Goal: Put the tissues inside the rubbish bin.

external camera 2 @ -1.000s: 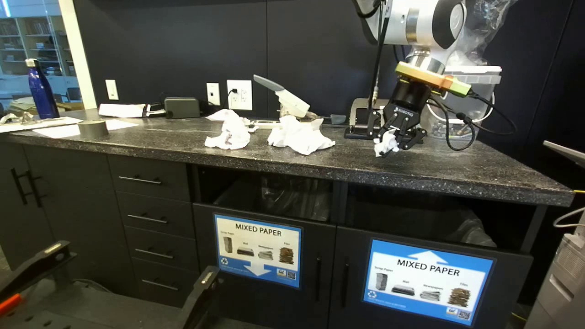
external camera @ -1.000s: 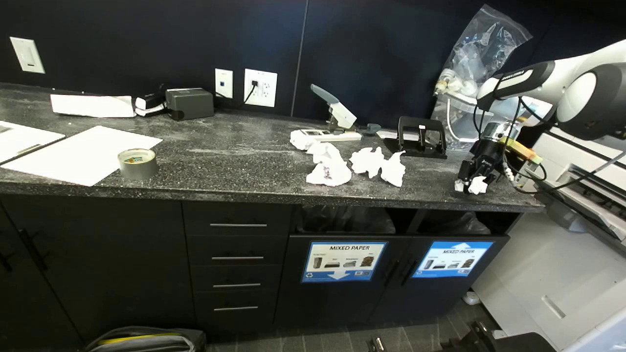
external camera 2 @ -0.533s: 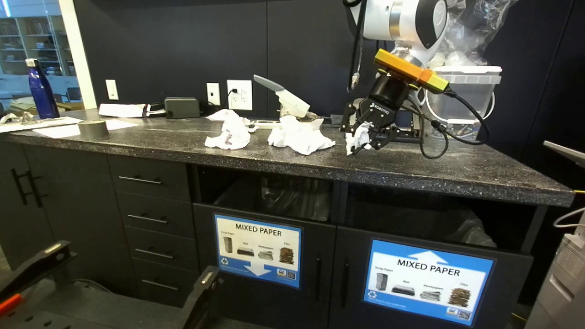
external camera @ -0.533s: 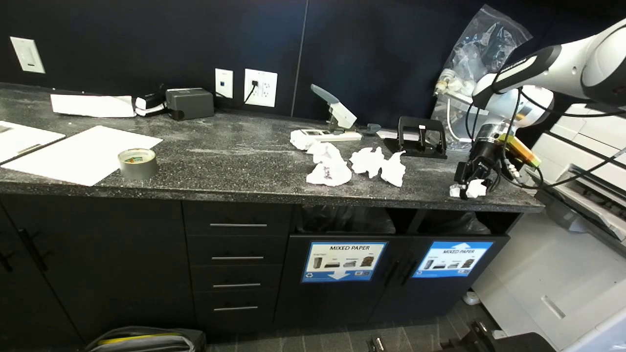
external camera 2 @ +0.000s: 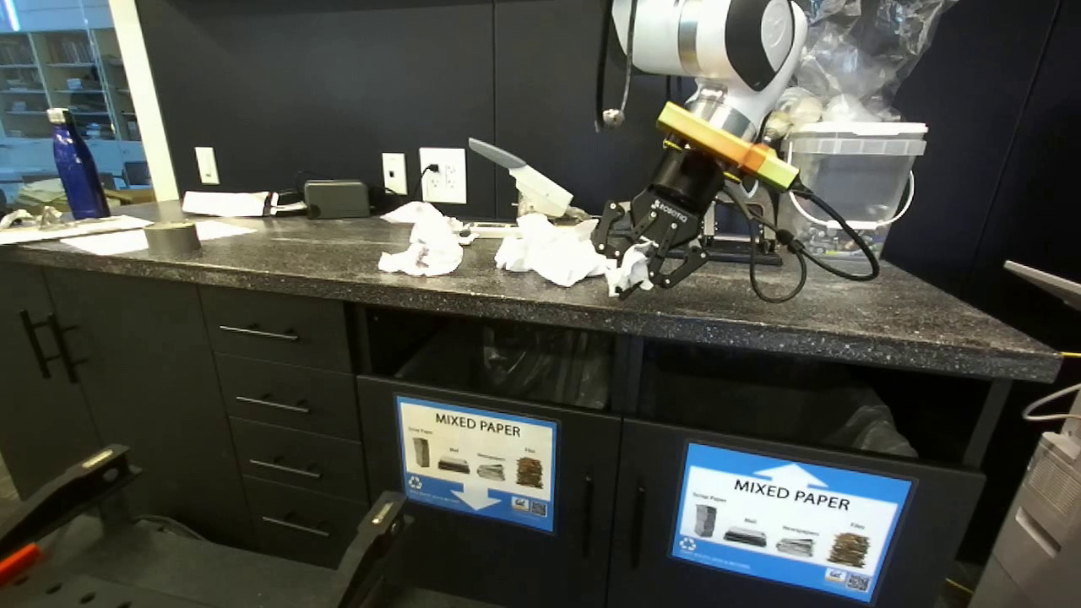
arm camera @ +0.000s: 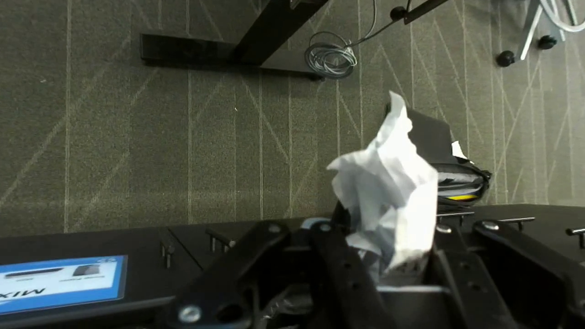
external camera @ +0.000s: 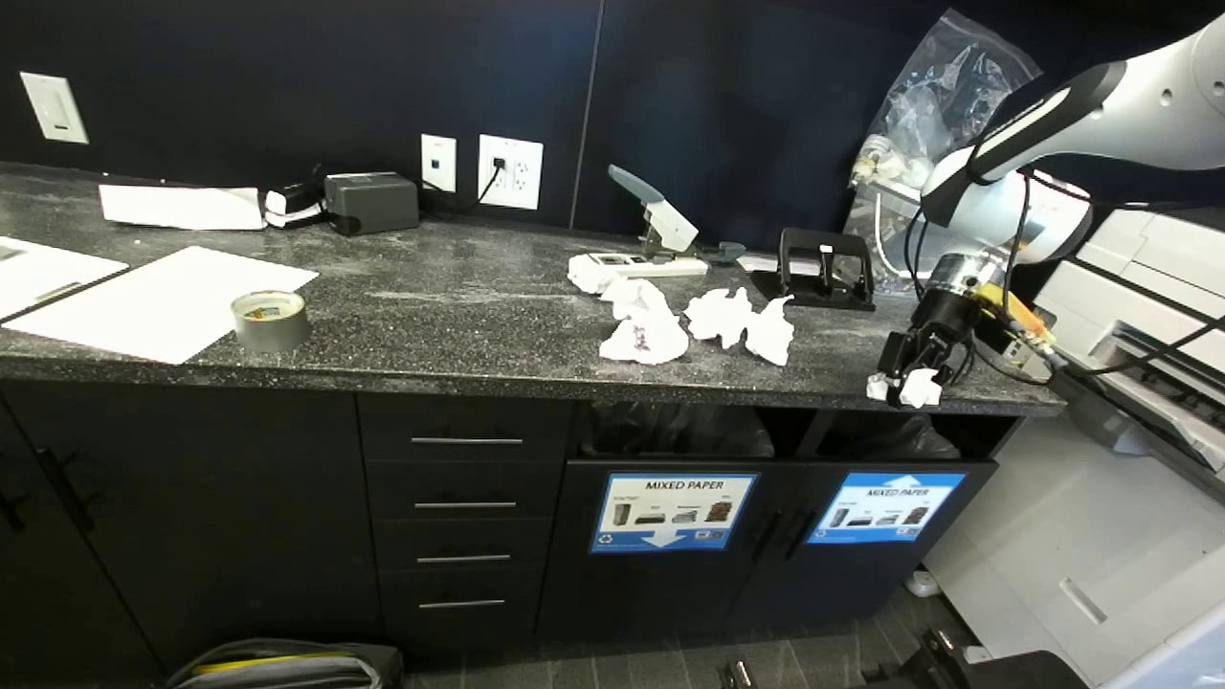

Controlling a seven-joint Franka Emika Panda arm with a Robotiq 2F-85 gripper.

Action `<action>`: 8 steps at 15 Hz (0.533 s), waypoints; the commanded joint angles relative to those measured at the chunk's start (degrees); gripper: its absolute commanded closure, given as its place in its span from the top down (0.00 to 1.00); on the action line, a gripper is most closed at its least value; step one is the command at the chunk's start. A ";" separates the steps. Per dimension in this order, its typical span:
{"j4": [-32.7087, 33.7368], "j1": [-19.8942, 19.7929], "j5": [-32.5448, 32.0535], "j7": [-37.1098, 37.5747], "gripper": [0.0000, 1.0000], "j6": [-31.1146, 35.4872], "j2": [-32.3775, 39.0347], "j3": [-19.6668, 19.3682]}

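Gripper (external camera: pixel 898 388) holds one tissue (arm camera: pixel 388 192) pinched: clear the counter edge (external camera 2: pixel 549 310), enter the bin slot (external camera: pixel 900 464) fully, then release

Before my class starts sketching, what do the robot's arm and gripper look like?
The arm is white and rounded with black panels, ending in a silver metal collar. Below it sits an orange-and-yellow block with looping black cables. The gripper is black, with ROBOTIQ in white letters, jointed fingers and silver screws.
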 commanded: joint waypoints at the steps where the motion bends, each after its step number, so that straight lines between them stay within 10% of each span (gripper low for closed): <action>1: -14.01 0.51 2.99 -4.13 0.03 11.63 -7.15 -1.66; 8: -22.52 -2.12 6.46 -12.83 0.04 33.90 -5.15 -2.61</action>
